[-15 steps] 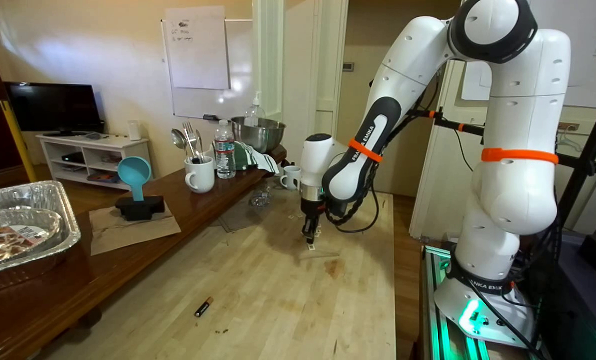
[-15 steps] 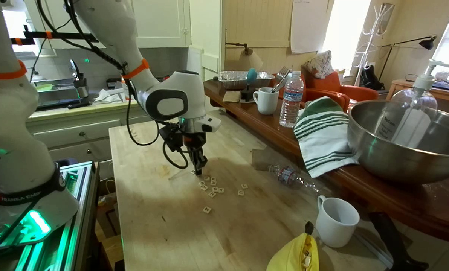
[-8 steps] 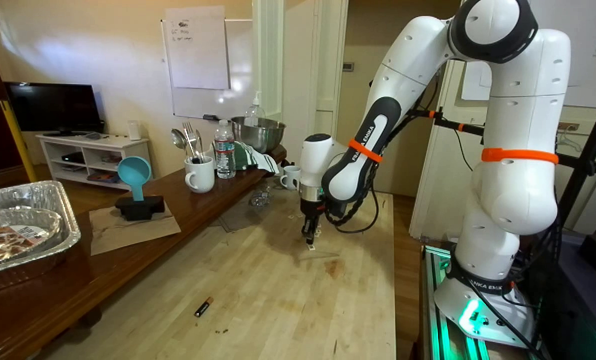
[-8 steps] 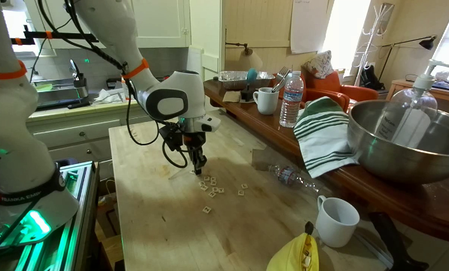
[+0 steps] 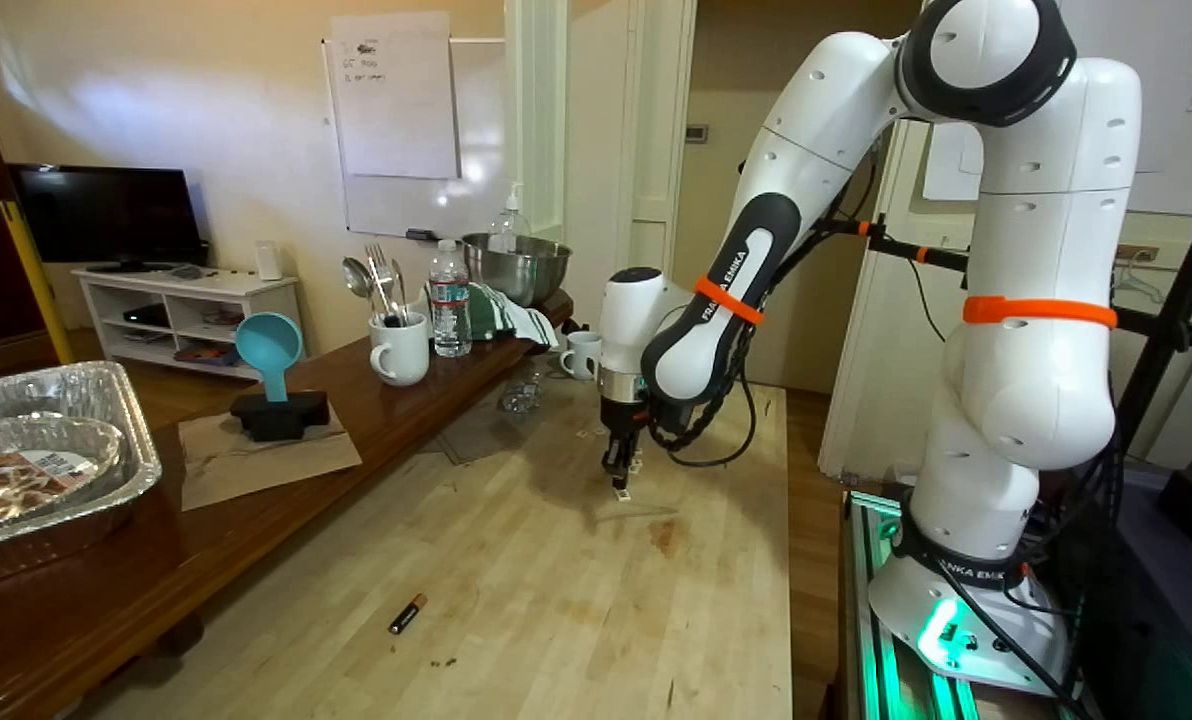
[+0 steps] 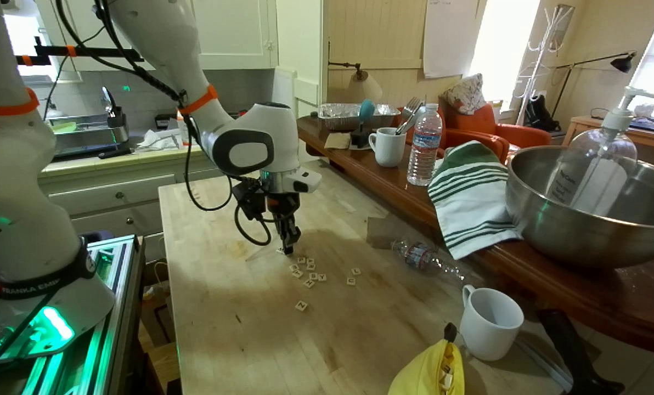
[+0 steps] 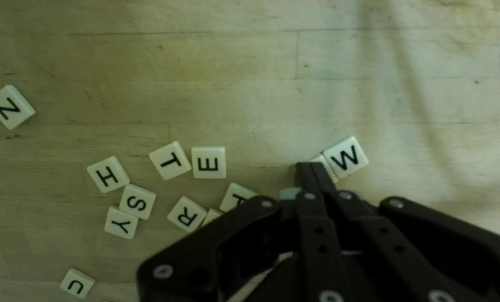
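Note:
My gripper [image 7: 310,164] points down just over the wooden tabletop, its two dark fingers pressed together with nothing visible between them. Right by the fingertips lies a pale tile [image 7: 330,170], mostly hidden behind them; whether they touch it I cannot tell. Against that tile's side rests the W tile [image 7: 345,157]. Elsewhere in the wrist view several letter tiles lie flat, among them the E tile [image 7: 208,162], the T tile [image 7: 170,160], the H tile [image 7: 108,174] and the S tile [image 7: 137,201]. Some are partly covered by the gripper. The gripper [image 5: 618,482] is low in both exterior views.
A battery [image 5: 408,613] lies on the tabletop. Also there are a clear bottle on its side [image 6: 423,258], a white mug [image 6: 491,323] and a yellow pouch [image 6: 428,373]. Along one side runs a raised brown ledge [image 5: 106,600] bearing a steel bowl [image 6: 585,241] and a cutlery mug [image 5: 399,350].
The arm has shifted only very slightly, with the gripper still low over the same spot. Its fingers stay together, and the tiles show no visible movement.

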{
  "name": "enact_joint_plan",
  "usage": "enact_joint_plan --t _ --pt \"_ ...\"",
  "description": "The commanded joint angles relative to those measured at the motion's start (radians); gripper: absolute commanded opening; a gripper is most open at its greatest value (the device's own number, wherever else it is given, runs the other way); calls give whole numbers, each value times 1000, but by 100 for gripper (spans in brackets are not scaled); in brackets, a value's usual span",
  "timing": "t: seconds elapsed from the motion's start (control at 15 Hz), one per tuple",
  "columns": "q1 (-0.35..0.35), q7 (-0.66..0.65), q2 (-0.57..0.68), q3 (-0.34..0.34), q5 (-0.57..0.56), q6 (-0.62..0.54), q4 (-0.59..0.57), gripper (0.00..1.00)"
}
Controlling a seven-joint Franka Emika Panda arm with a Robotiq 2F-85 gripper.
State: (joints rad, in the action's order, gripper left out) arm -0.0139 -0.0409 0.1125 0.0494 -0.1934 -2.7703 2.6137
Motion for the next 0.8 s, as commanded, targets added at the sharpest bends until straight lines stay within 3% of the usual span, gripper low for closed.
enact_joint_plan --t 0.0,0.73 --pt "0 10 -7 -15 68 19 1 0" --pt "1 7 -34 -17 87 18 8 0"
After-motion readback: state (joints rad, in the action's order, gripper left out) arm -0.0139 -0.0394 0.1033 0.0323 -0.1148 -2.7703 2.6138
